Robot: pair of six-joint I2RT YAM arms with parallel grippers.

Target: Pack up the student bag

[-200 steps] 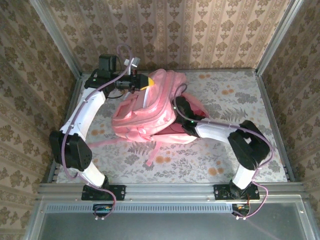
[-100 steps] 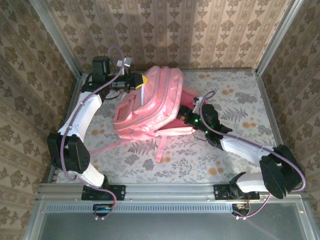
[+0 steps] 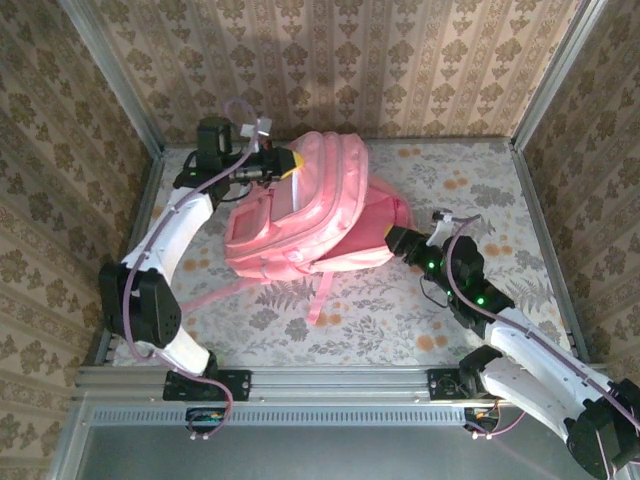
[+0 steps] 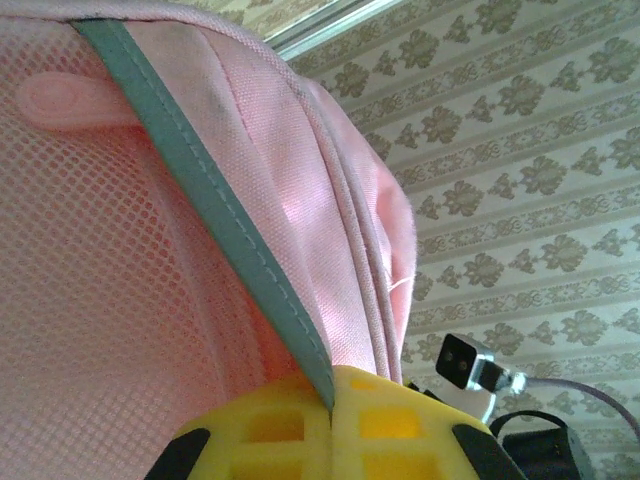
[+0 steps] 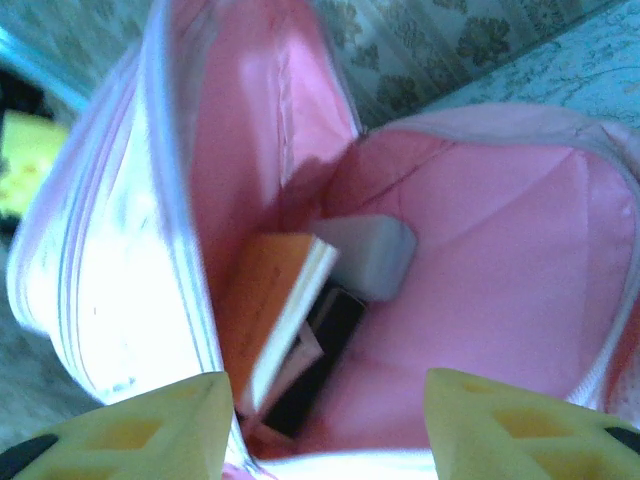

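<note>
The student bag (image 3: 300, 215) lies on the flowered table (image 3: 450, 330), left of the middle and toward the far wall, with its mouth facing right. The left gripper (image 3: 278, 161) is clamped tight on the bag's far top edge; its wrist view shows the yellow fingers pinched on a grey trim strip (image 4: 220, 240) beside pink mesh. The right gripper (image 3: 393, 240) sits just at the mouth on the right. Its fingers stand well apart with nothing between them, and it looks straight into the pink lining.

The step in hand seems to be work at the open mouth, with things already inside. To do it well, the left arm should keep its pull steady, so the upper flap stays lifted and the mouth stays wide. The right arm should come in along the middle of the opening, clear of the zip edges. Any push should go flat against the book (image 5: 275, 310), so that it slides deeper instead of tipping out.

Counted: one bag, two grippers. Inside are one orange-covered book, one grey block (image 5: 365, 255) and one dark item (image 5: 320, 340) under them. Whether more lies beneath cannot be told. Two loose straps trail, one toward the near side and one to the left.
</note>
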